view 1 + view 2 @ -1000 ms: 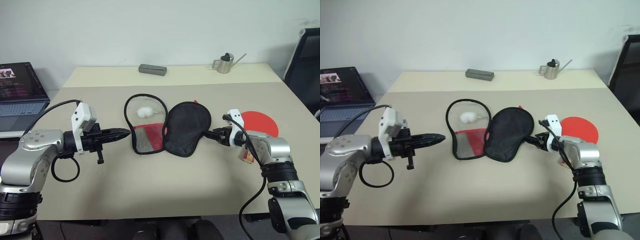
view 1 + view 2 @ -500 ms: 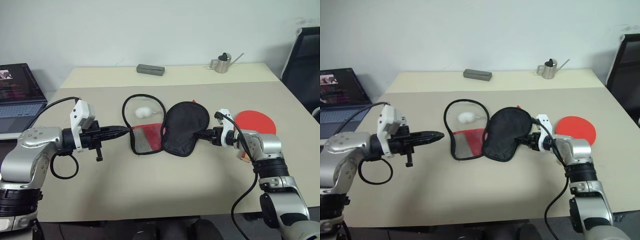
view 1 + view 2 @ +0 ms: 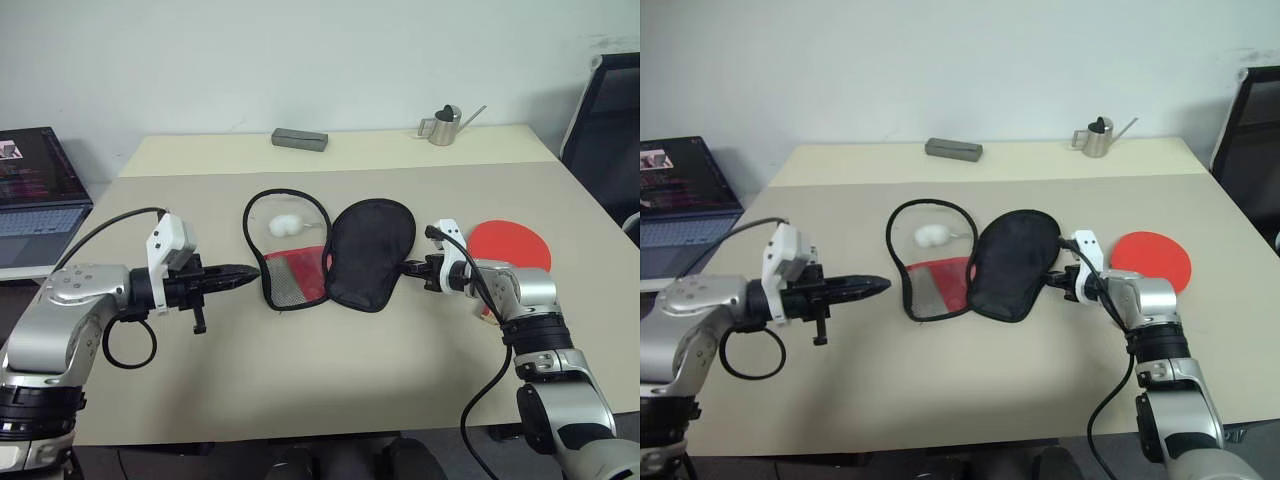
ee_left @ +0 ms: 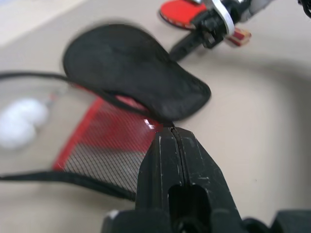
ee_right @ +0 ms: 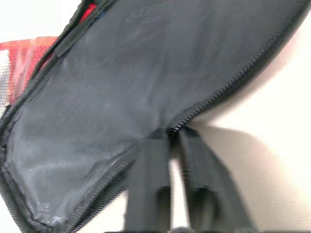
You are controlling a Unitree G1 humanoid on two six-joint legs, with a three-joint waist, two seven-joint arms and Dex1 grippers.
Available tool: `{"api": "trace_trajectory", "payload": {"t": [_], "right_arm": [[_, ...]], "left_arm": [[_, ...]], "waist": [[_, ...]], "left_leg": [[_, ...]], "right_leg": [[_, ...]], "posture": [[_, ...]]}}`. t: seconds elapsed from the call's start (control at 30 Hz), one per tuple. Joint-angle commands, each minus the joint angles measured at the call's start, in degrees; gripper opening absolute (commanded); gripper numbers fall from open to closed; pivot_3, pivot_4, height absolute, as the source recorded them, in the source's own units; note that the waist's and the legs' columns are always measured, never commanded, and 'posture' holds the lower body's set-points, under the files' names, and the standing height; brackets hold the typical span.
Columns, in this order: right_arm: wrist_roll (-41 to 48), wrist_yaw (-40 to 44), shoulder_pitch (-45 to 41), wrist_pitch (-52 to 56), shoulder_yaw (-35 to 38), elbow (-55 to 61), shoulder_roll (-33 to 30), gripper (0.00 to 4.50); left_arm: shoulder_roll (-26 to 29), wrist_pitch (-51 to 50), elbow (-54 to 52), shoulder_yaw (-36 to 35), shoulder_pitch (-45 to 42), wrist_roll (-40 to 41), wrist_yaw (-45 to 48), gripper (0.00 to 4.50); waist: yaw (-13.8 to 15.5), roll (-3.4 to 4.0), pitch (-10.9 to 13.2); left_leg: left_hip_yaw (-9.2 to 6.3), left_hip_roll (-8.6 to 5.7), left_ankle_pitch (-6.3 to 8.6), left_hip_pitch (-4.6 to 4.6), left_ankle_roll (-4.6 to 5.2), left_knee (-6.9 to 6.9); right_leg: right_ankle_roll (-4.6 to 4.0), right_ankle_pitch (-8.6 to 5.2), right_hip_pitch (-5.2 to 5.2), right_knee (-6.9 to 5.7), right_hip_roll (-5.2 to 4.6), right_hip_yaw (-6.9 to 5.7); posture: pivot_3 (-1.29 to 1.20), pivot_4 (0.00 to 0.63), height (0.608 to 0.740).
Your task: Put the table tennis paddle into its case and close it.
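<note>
Case [image 3: 335, 255] splayed open mid-counter [image 3: 330, 380]: black flap [image 3: 372, 252] on the right, clear-and-red mesh half with two white table tennis balls on the left. Paddle [image 3: 510, 245] flat on the counter just behind the right arm, red face up, well apart from the case and untouched.

Right gripper [image 3: 408, 269] at the flap's right edge, jaws clenched on the zipper rim, as the right wrist view shows with the two fingers pinching the black edge. Left gripper [image 3: 250, 271] just beside the mesh half's left rim, jaws shut on nothing.

Handling, as judged: case soft and limp, light, likely to fold or slide when tugged; best taken at the stiffer zipper edge, as the right does now, with the other half pinned or lifted to keep the mouth open. Paddle stiff and light, rubber face grippy; handle the natural place to take hold, blade slid in first.

Against a second ago: right jaws then already at the flap's right edge, in much the same place as now. Left gripper much the same, shut and pointing at the mesh half. Case, balls and paddle unmoved. Paddle not yet in; zip not yet begun.
</note>
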State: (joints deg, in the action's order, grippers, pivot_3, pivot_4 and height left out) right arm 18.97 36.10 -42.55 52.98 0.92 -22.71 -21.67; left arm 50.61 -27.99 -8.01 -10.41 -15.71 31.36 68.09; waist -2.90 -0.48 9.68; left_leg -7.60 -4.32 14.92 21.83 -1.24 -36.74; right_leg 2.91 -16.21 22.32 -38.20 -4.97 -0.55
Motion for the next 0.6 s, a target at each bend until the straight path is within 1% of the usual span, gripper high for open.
{"api": "trace_trajectory", "payload": {"t": [0.03,0.27,0.6], "right_arm": [[-1.1,1.4,-1.9,-1.0,-1.2,-1.2,-1.2,0.01],[-3.7,5.7,-5.5,-3.2,-4.4,-5.8,-3.9,0.01],[-9.1,12.5,-12.3,-8.7,-8.3,-15.8,-8.6,0.01]], "left_arm": [[0.4,0.0,-3.2,-0.4,0.1,1.1,0.1,0.0],[-0.2,-0.7,-4.4,0.2,-0.4,1.5,0.0,0.0],[-0.9,-1.5,-5.1,2.5,-1.9,2.1,0.1,0.0]], "waist": [[0.1,0.0,0.0],[0.0,0.0,0.0],[0.1,0.0,0.0]], "left_leg": [[0.0,-0.01,0.01,0.0,0.01,-0.01],[0.03,-0.02,0.01,0.0,0.02,-0.02],[0.02,-0.03,0.0,0.05,-0.01,-0.03]], "right_leg": [[0.0,0.01,0.0,0.0,0.0,0.0],[0.01,0.02,0.0,0.0,0.01,-0.02],[0.02,0.02,0.0,0.04,0.01,-0.03]], "posture": [[0.0,0.15,0.74],[0.0,0.15,0.74],[0.0,0.15,0.74]]}}
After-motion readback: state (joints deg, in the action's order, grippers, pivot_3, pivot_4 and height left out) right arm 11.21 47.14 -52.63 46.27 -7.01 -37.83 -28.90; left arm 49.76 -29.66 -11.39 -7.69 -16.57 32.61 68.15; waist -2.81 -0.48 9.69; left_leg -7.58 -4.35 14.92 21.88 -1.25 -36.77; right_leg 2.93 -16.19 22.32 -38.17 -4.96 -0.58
